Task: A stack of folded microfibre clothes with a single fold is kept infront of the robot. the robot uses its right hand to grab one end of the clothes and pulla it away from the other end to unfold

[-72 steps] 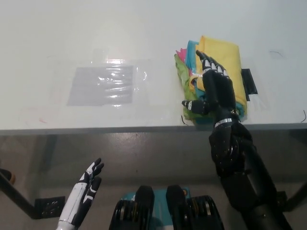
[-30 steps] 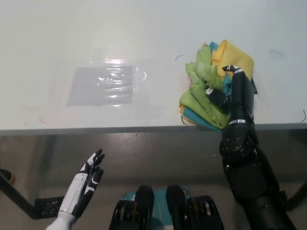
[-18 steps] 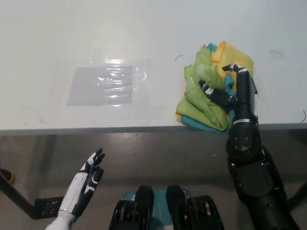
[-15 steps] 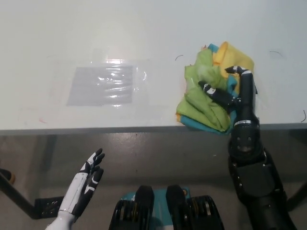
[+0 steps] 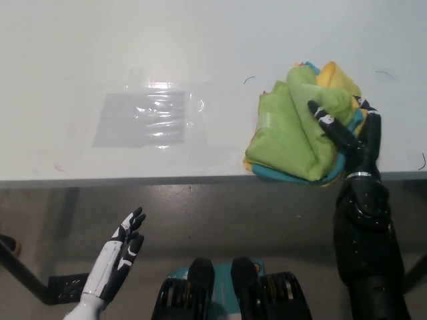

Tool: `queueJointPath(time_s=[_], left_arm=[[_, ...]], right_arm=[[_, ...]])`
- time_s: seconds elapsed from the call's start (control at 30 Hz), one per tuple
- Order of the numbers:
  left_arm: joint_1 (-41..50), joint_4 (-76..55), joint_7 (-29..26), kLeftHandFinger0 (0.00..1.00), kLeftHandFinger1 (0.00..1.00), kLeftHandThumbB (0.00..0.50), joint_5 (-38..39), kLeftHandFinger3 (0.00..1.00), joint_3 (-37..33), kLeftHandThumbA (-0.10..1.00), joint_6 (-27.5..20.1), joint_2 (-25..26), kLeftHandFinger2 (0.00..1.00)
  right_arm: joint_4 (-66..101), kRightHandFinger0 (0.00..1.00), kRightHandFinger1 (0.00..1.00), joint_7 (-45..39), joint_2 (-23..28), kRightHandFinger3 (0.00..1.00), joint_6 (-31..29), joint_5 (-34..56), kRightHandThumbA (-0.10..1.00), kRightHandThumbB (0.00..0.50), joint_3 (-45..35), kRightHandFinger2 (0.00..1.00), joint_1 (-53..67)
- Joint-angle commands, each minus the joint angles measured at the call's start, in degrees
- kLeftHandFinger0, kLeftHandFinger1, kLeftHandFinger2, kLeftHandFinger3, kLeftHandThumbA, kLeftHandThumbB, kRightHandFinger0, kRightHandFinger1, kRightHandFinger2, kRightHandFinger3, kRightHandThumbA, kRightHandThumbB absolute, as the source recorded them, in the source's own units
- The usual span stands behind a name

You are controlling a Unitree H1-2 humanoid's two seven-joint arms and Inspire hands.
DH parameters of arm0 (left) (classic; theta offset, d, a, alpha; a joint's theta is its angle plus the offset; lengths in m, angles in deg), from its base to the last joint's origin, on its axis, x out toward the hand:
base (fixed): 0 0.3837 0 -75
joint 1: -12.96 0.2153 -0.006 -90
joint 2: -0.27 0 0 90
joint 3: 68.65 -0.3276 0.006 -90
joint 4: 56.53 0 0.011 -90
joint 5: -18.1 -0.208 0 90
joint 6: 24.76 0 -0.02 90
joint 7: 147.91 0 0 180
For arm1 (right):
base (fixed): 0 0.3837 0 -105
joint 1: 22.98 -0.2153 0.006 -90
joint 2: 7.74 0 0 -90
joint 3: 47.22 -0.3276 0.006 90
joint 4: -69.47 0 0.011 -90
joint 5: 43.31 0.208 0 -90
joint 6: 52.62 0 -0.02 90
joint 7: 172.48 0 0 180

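A pile of microfibre cloths lies at the white table's front right edge. The green cloth (image 5: 288, 133) is on top, partly spread, with a yellow cloth (image 5: 338, 78) and a teal cloth (image 5: 293, 175) showing beneath it. My black right hand (image 5: 352, 133) is at the pile's right side, shut on the green cloth's right edge, one finger lying over the fabric. My white left hand (image 5: 119, 257) rests open below the table edge at the lower left.
A clear plastic sheet (image 5: 142, 118) lies flat on the white table (image 5: 200, 47) left of centre. The table's front edge (image 5: 133, 180) runs across the picture, with grey floor below it.
My right hand has pulled the green cloth's edge to the right, opening the bunched fabric into a wider, flatter shape. The left hand has stayed put.
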State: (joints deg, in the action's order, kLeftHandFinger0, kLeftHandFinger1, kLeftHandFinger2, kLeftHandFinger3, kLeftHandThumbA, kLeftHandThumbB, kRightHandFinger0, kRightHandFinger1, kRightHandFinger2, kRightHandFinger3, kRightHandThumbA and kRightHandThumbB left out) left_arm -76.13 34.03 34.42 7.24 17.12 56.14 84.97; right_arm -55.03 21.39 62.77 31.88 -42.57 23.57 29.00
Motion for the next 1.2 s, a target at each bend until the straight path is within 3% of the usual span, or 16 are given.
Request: queueJointPath(time_s=[0.0, 0.07, 0.13, 0.17, 0.2, 0.23, 0.27, 0.3, 0.33, 0.37, 0.43, 0.5, 0.67, 0.73, 1.0, 1.17], left_arm=[[-1.4, -1.0, 0.3, 1.00, 1.00, 0.277, -0.6, 1.00, 0.2, 1.00, -0.8, 1.1, 1.00], [-1.3, -1.1, 0.3, 1.00, 1.00, 0.281, -0.7, 1.00, 0.3, 1.00, -0.6, 1.2, 1.00], [-1.2, -1.0, 0.1, 1.00, 1.00, 0.280, -0.7, 1.00, 0.3, 1.00, -0.9, 1.1, 1.00], [-1.0, -1.0, 0.1, 1.00, 1.00, 0.280, -0.7, 1.00, 0.4, 1.00, -0.7, 1.1, 1.00], [-1.0, -1.0, 0.1, 1.00, 1.00, 0.279, -0.5, 1.00, 0.4, 1.00, -0.8, 1.0, 1.00], [-0.8, -1.0, 0.1, 1.00, 1.00, 0.277, -0.6, 1.00, 0.4, 1.00, -0.9, 1.1, 1.00], [-0.8, -1.0, 0.1, 1.00, 1.00, 0.275, -0.6, 1.00, 0.4, 1.00, -0.9, 1.1, 1.00], [-0.8, -0.9, 0.1, 1.00, 1.00, 0.274, -0.7, 1.00, 0.4, 1.00, -1.1, 1.1, 1.00], [-0.7, -1.0, 0.0, 1.00, 1.00, 0.272, -0.6, 1.00, 0.6, 1.00, -1.1, 1.2, 1.00], [-0.6, -1.0, 0.0, 1.00, 1.00, 0.270, -0.6, 1.00, 0.6, 1.00, -1.2, 1.2, 1.00], [-0.3, -1.1, 0.0, 1.00, 1.00, 0.272, -0.3, 1.00, 0.8, 1.00, -1.1, 1.2, 1.00], [-0.2, -1.1, 0.1, 1.00, 1.00, 0.274, -0.1, 1.00, 0.8, 1.00, -1.1, 1.2, 1.00], [-0.1, -1.1, 0.1, 1.00, 1.00, 0.266, -0.6, 1.00, 0.7, 1.00, -1.3, 1.4, 1.00], [-0.1, -1.2, 0.1, 1.00, 1.00, 0.269, -0.6, 1.00, 0.7, 1.00, -1.1, 1.3, 1.00], [0.5, -1.4, 0.5, 1.00, 1.00, 0.274, -0.3, 1.00, 0.6, 1.00, -1.0, 1.5, 1.00], [0.7, -1.9, 0.4, 1.00, 1.00, 0.268, -0.5, 1.00, 0.8, 1.00, -0.5, 1.6, 1.00]], right_arm=[[6.5, 0.00, 0.15, -4.9, -1.3, 0.59, -7.0, 15.3, 1.00, 0.112, -5.0, 0.48, -1.4], [6.9, 0.00, 0.15, -4.6, -0.8, 0.59, -8.7, 15.3, 1.00, 0.100, -5.6, 0.48, -0.8], [8.1, 0.00, 0.17, -2.3, -0.9, 0.60, -8.4, 15.5, 1.00, 0.147, -7.0, 0.50, -0.7], [8.8, 0.00, 0.18, -0.9, -1.0, 0.61, -8.3, 15.9, 1.00, 0.137, -8.0, 0.52, -0.7], [8.1, 0.02, 0.22, 0.5, -0.3, 0.62, -9.6, 14.1, 1.00, 0.109, -8.1, 0.55, -0.7], [8.3, 0.08, 0.29, 3.7, 0.0, 0.67, -9.5, 10.8, 1.00, 0.130, -8.1, 0.61, -0.5], [8.4, 0.14, 0.40, 4.3, 0.1, 0.85, -10.1, 10.0, 1.00, 0.125, -8.1, 0.80, -0.4], [8.5, 0.16, 0.42, 5.4, 0.3, 0.82, -11.1, 8.7, 1.00, 0.126, -8.0, 0.79, -0.2], [9.1, 0.54, 0.87, 7.4, 0.9, 1.00, -12.2, 4.2, 1.00, 0.149, -6.7, 1.00, 0.7], [9.6, 1.00, 1.00, 8.7, 1.7, 1.00, -12.5, 0.2, 1.00, 0.161, -5.1, 1.00, 1.6], [10.5, 1.00, 1.00, 7.5, 3.4, 1.00, -13.3, -3.0, 1.00, 0.179, -2.5, 1.00, 3.4], [11.8, 1.00, 1.00, 10.3, 5.4, 1.00, -13.1, -9.4, 1.00, 0.283, 0.0, 1.00, 4.9], [21.4, 1.00, 1.00, 17.1, 7.7, 1.00, -10.3, -24.4, 1.00, 0.263, 3.6, 1.00, 8.2], [27.1, 1.00, 1.00, 14.8, 8.1, 1.00, -7.8, -24.8, 1.00, 0.321, 4.0, 1.00, 9.2], [42.6, 1.00, 1.00, 11.8, 6.4, 1.00, -3.2, -29.4, 1.00, 0.283, 5.7, 1.00, 14.0], [57.6, 1.00, 1.00, 7.6, 6.4, 1.00, -5.1, -34.3, 1.00, 0.316, 7.6, 1.00, 16.7]])
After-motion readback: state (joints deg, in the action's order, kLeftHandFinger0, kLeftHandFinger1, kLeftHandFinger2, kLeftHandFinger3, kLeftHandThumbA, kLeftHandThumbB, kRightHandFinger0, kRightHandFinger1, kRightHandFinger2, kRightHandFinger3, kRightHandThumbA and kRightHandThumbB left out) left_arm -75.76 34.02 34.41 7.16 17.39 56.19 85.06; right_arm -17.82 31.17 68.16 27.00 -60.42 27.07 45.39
